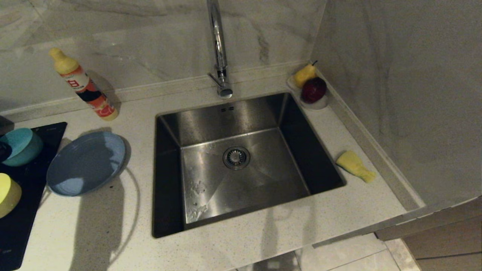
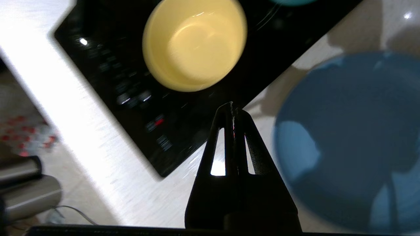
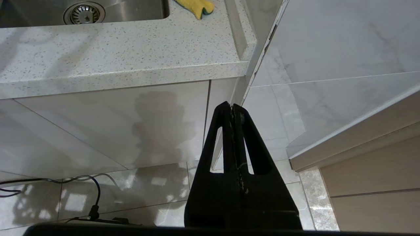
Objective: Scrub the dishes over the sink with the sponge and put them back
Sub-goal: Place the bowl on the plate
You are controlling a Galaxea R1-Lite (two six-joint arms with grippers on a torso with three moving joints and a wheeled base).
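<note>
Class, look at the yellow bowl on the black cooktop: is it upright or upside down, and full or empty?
Upright and empty. In the left wrist view the yellow bowl shows its open mouth and bare inner floor, nothing inside.

We're looking past the right end effector, its two black fingers pressed flat together with nothing between them. It hangs low, in front of the pale cabinet front and below the speckled tabletop edge. Up top we catch a corner of the sink with its drain strainer. Beside the sink, the yellow sponge lies on the tabletop. A dark cable trails across the tiled floor.
</note>
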